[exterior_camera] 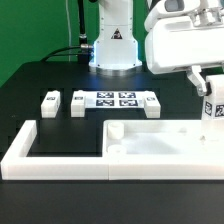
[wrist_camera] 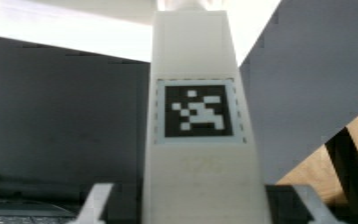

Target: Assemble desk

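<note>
The white desk tabletop (exterior_camera: 150,141) with its raised rim lies flat at the front, towards the exterior view's right. My gripper (exterior_camera: 205,88) is above its right end, shut on a square white leg (exterior_camera: 212,112) that stands upright with its tag showing. I cannot tell whether the leg's lower end touches the tabletop. In the wrist view the leg (wrist_camera: 197,110) fills the middle, and my gripper (wrist_camera: 195,206) clamps it from both sides with its fingers (wrist_camera: 105,206). Three loose legs lie at the back: two at the left (exterior_camera: 50,102) (exterior_camera: 79,103) and one at the right (exterior_camera: 152,104).
The marker board (exterior_camera: 113,99) lies between the loose legs. The long white border frame (exterior_camera: 22,148) runs along the left and front, with the tabletop against its front bar. The robot base (exterior_camera: 113,45) stands at the back.
</note>
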`<state>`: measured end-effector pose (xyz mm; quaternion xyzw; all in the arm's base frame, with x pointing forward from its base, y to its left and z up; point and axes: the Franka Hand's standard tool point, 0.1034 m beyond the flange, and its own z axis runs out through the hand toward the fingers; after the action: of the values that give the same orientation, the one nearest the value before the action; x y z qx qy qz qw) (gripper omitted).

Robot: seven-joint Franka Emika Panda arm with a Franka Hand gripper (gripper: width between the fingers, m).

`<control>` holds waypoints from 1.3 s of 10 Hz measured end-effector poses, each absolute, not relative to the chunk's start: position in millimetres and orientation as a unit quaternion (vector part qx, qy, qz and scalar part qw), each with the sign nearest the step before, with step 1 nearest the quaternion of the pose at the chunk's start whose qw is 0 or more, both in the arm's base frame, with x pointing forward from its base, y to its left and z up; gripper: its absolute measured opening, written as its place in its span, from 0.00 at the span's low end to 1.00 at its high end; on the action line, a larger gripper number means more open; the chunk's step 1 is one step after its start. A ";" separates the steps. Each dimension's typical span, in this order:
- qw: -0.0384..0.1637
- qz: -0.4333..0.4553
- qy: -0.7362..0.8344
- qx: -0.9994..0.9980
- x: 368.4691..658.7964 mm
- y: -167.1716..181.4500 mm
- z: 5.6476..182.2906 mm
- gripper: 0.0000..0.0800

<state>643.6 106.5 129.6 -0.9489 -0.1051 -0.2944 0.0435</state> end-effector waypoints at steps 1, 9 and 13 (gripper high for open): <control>0.044 -0.294 -0.106 -0.949 643.2 107.9 129.1 0.36; 0.040 -0.294 -0.110 -0.949 637.0 103.0 129.7 0.36; 0.041 -0.295 -0.109 -0.948 640.1 103.9 126.3 0.36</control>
<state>640.1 103.9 126.3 -0.9485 -0.1095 -0.2946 0.0409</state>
